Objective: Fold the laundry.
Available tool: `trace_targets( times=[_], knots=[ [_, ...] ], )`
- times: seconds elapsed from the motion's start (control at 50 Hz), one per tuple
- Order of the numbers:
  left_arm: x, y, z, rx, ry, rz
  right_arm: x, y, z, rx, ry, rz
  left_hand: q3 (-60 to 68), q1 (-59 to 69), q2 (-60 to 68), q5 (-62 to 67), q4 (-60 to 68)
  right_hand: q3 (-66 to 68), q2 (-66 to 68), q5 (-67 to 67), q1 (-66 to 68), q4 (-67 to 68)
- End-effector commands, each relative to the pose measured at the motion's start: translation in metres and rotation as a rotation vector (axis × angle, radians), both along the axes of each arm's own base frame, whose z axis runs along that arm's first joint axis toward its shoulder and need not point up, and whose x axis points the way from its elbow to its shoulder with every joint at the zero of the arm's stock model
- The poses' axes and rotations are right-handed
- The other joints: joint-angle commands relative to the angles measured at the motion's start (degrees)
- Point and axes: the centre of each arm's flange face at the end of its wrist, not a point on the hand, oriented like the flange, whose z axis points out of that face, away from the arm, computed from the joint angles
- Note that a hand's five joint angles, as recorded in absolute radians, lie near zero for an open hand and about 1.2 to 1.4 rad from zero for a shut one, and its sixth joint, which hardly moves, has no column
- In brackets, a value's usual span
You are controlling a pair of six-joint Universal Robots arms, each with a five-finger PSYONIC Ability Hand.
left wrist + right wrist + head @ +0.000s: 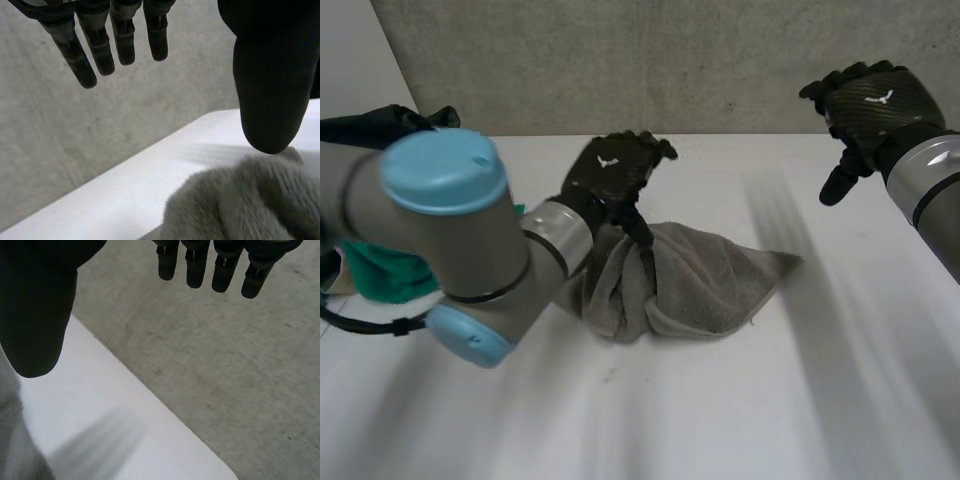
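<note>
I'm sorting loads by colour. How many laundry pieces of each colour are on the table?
Grey towel: 1
Green cloth: 1
Total: 2

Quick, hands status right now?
Left hand: open, thumb at the grey towel, gripping nothing.
Right hand: open, empty.

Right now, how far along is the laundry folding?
Done: nothing looks folded yet; the grey towel lies in a rumpled heap on the table.
In hand: the left robot hand is over the towel's end, open, thumb pointing down at the cloth. The right robot hand is raised to the side, open, clear of it.
Left: spreading and folding the towel, and probably the bunched green cloth too.
</note>
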Motion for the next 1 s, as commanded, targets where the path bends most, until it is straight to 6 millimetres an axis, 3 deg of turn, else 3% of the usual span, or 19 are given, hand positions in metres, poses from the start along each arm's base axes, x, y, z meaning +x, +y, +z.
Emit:
trace_targets(
  times=[0.02,0.08,0.2,0.36,0.52,0.62,0.66,0.72,0.74,0.76,0.8,0.86,0.88,0.92,1.0],
  knots=[
    [0.034,0.03,0.025,0.011,-0.009,0.083,-0.004,0.01,-0.008,0.093,0.153,0.059,-1.59,-1.93,-1.63,-0.59,-1.13,-2.03,-1.93,-2.8,-3.07,-2.09],
    [0.048,0.043,0.009,0.055,-0.046,0.128,-0.004,0.012,-0.018,0.147,0.184,0.084,-1.59,-1.93,-1.63,-0.59,-1.13,-2.03,-1.93,-2.8,-3.07,-2.09],
    [0.064,0.058,-0.033,0.168,-0.129,0.162,0.0,0.008,-0.069,0.313,0.225,0.138,-1.59,-1.93,-1.63,-0.59,-1.13,-2.03,-1.93,-2.8,-3.07,-2.09],
    [0.058,0.048,-0.084,0.24,-0.179,0.166,0.01,-0.005,-0.126,0.358,0.22,0.156,-1.08,-1.42,-1.13,-0.09,-0.63,-2.03,-1.93,-2.8,-3.07,-2.09],
    [0.046,0.02,-0.094,0.185,-0.131,0.183,0.021,-0.009,-0.159,0.384,0.179,0.238,-2.26,-2.6,-2.31,-1.27,-1.8,-0.1,0.0,-0.86,-1.14,-0.15],
    [0.039,0.004,-0.099,0.157,-0.125,0.186,0.043,-0.001,-0.171,0.41,0.081,0.284,-0.42,-0.76,-0.46,0.58,0.04,1.24,1.34,0.47,0.2,1.19],
    [0.036,0.0,-0.101,0.158,-0.122,0.185,0.05,0.0,-0.174,0.409,0.055,0.291,4.94,4.6,4.89,5.94,5.4,2.59,2.69,1.82,1.54,2.53],
    [0.031,-0.007,-0.107,0.161,-0.126,0.183,0.059,-0.002,-0.185,0.402,0.027,0.297,22.74,22.4,22.69,23.73,23.2,7.79,7.89,7.03,6.75,7.74],
    [0.03,-0.009,-0.108,0.159,-0.123,0.185,0.06,-0.003,-0.186,0.398,0.026,0.294,39.12,38.78,39.08,40.12,39.58,10.81,10.91,10.04,9.76,10.75],
    [0.029,-0.01,-0.107,0.157,-0.119,0.185,0.06,-0.005,-0.188,0.393,0.026,0.29,47.11,46.77,47.07,48.11,47.57,14.33,14.43,13.57,13.29,14.28],
    [0.028,-0.011,-0.105,0.151,-0.114,0.185,0.062,-0.008,-0.186,0.374,0.025,0.276,61.4,61.06,61.36,62.4,61.86,33.46,33.56,32.69,32.42,33.4],
    [0.028,-0.013,-0.096,0.135,-0.102,0.191,0.061,-0.014,-0.176,0.343,0.019,0.239,61.47,61.13,61.42,62.46,61.93,67.86,67.97,67.1,66.82,67.81],
    [0.028,-0.013,-0.093,0.129,-0.097,0.193,0.059,-0.015,-0.173,0.334,0.019,0.23,61.47,61.13,61.42,62.46,61.93,67.97,68.07,67.2,66.92,67.91],
    [0.032,-0.014,-0.062,0.073,-0.051,0.2,0.057,-0.016,-0.163,0.311,0.015,0.214,61.47,61.13,61.42,62.46,61.93,67.97,68.07,67.2,66.93,67.91],
    [0.044,-0.006,0.005,-0.043,0.047,0.214,0.053,-0.011,-0.115,0.205,0.001,0.203,61.47,61.13,61.42,62.46,61.93,67.97,68.07,67.2,66.93,67.91]
  ],
)
